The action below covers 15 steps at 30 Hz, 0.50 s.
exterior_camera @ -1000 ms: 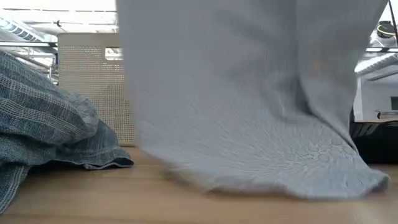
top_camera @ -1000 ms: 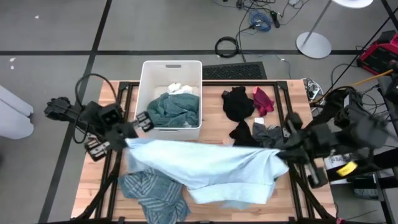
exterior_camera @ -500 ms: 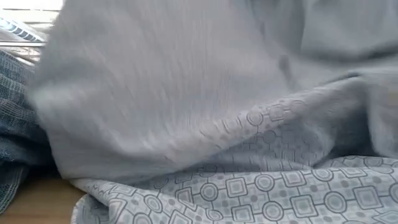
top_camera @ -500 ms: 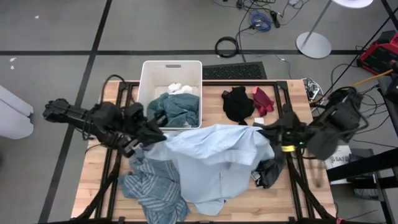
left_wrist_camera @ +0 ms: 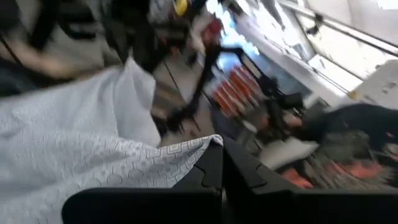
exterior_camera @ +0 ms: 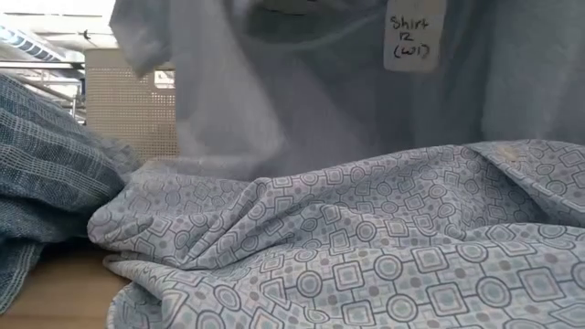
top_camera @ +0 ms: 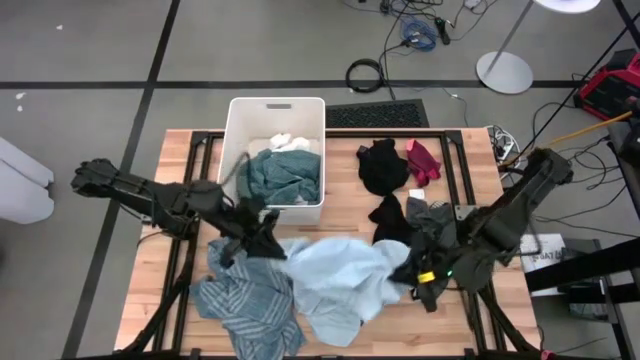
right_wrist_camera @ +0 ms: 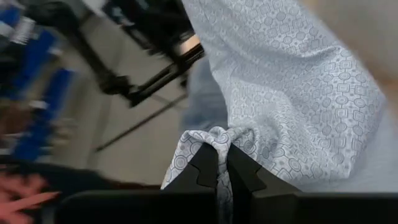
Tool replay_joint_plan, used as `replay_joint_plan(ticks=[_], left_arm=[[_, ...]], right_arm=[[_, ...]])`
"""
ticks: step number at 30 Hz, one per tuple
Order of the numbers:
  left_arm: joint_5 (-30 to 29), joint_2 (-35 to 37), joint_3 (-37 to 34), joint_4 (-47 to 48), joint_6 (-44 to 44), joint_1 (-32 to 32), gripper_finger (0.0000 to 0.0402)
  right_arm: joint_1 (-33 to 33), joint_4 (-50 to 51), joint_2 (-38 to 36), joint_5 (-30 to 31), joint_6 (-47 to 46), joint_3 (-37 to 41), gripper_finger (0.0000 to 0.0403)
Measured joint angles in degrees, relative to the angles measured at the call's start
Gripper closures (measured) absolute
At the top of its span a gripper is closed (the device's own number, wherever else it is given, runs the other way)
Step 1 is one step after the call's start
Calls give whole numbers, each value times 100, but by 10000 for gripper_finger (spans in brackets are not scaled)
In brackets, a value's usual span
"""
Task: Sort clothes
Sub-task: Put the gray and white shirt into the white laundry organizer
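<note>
A light blue patterned shirt (top_camera: 335, 282) lies bunched on the table's near middle, and it fills the low view (exterior_camera: 366, 247). My left gripper (top_camera: 264, 240) is shut on its left end, and my right gripper (top_camera: 410, 275) is shut on its right end. A teal striped garment (top_camera: 245, 305) lies at the near left, partly under the shirt. Black (top_camera: 382, 165), magenta (top_camera: 423, 160) and dark grey (top_camera: 432, 215) clothes lie at the far right. My left gripper pinches an edge of the shirt (left_wrist_camera: 200, 148) between its two shut fingers, coming level from the table's left. The cloth falls away slack from the fingers onto the table. My right gripper pinches a gathered bunch of the shirt's cloth (right_wrist_camera: 214, 140) between its fingers, slanting down from the table's right. The shirt drops slack from there, and most of it rests on the table.
A white bin (top_camera: 240, 125) stands at the far left-middle, holding a teal garment (top_camera: 282, 175) and a white one (top_camera: 288, 142). A paper tag (exterior_camera: 407, 37) hangs on the shirt. Bare wood shows along the near right edge (top_camera: 450, 335).
Both grippers have come down and toward each other, each keeping its hold. The shirt hung spread wide between them above the table. It has now gone slack and collapsed into a heap on the table's near middle.
</note>
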<state>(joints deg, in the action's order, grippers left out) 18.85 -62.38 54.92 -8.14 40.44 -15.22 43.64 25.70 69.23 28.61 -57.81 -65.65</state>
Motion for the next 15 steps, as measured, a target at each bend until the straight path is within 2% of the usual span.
replay_joint_plan(ticks=[3,6,10,15], left_arm=[[248,-90,-118,325,505,-51,397],[347,-173,-182,957,776,-62,397],[389,-385,-186,1739,996,-62,397],[454,-681,-188,1874,1409,-62,397]], right_arm=[[-7,-1233,32,-417,-406,838,403],[-7,-1936,108,-638,-949,1518,403],[-7,-2080,218,-665,-1741,2044,403],[-17,-2095,291,-630,-1936,2120,398]])
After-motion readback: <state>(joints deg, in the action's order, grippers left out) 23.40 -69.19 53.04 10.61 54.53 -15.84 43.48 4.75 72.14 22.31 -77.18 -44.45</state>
